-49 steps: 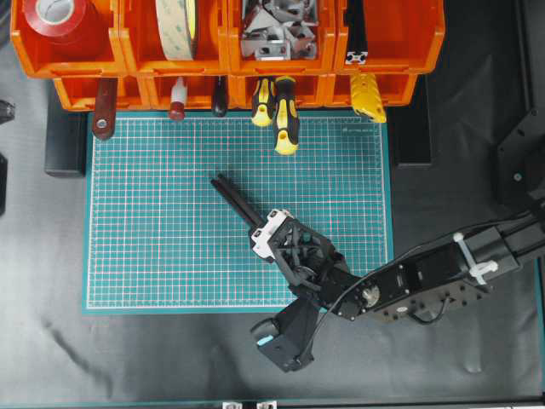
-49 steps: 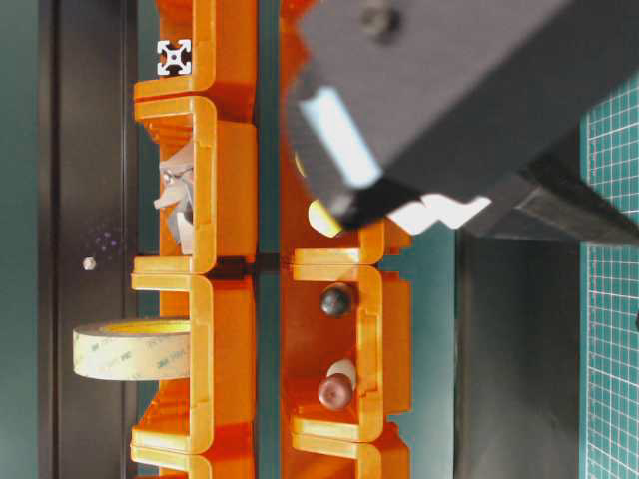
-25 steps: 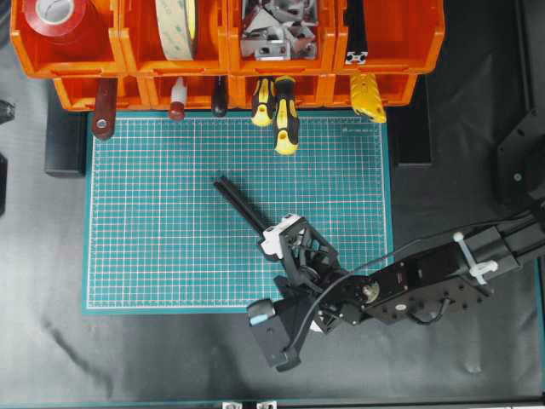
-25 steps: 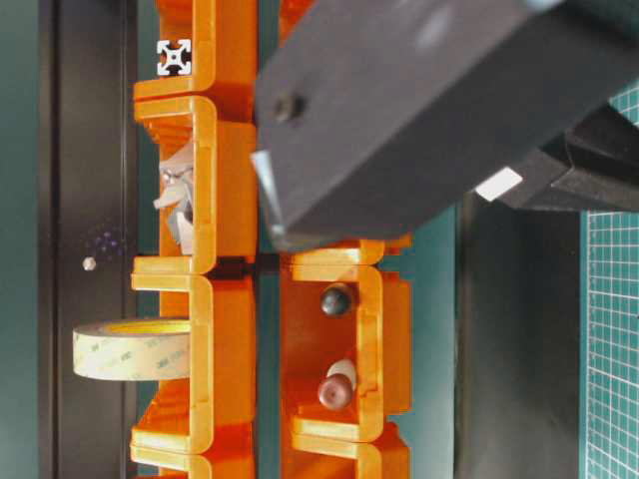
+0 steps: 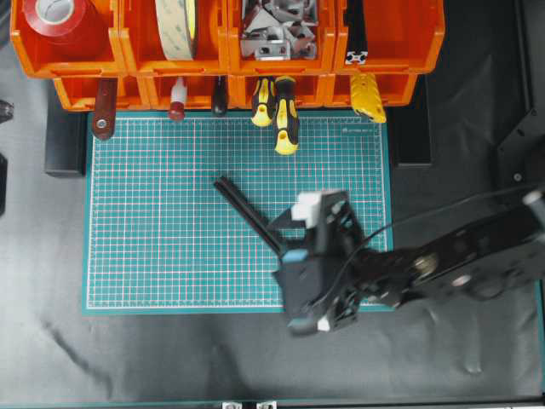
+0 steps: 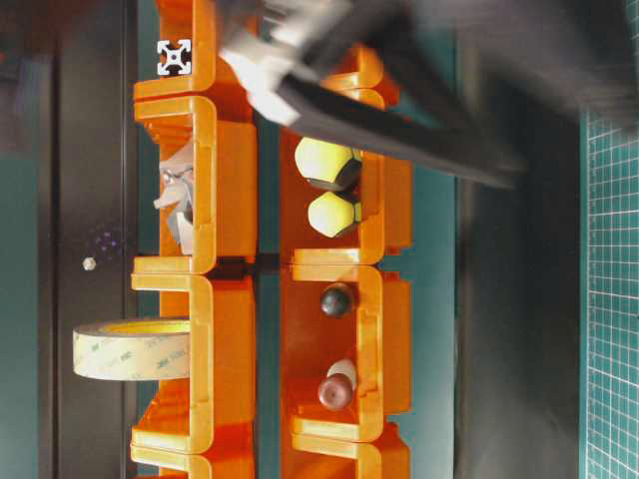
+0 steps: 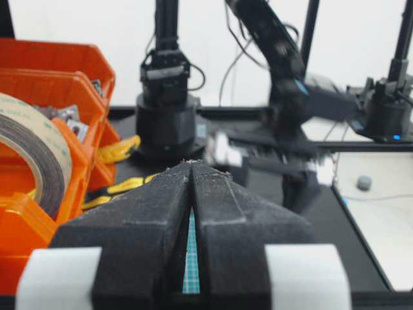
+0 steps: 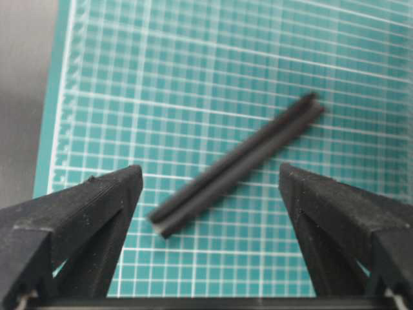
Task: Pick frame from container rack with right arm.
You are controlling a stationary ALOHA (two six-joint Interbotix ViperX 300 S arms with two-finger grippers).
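Observation:
A long slim black frame (image 5: 243, 209) lies diagonally on the green mat (image 5: 153, 221), loose. It also shows blurred in the right wrist view (image 8: 239, 165). My right gripper (image 5: 289, 220) hovers over its near end, blurred by motion. Its open fingers (image 8: 97, 200) stand either side of the bar in the right wrist view, gripper (image 8: 208, 169) not touching it. A second frame (image 5: 356, 38) sits in the top-right bin of the orange container rack (image 5: 430, 43); its square slotted end shows at table level (image 6: 174, 57). My left gripper (image 7: 191, 164) is shut and empty.
The rack's bins hold a red tape roll (image 5: 55, 17), a tan tape roll (image 5: 177, 25), metal brackets (image 5: 277, 30) and yellow-and-black screwdrivers (image 5: 285, 115) that stick out over the mat's far edge. Black cloth surrounds the mat.
My right wrist has rolled over and shifted to the right, and it is blurred by motion. The frame on the mat has stayed where it was.

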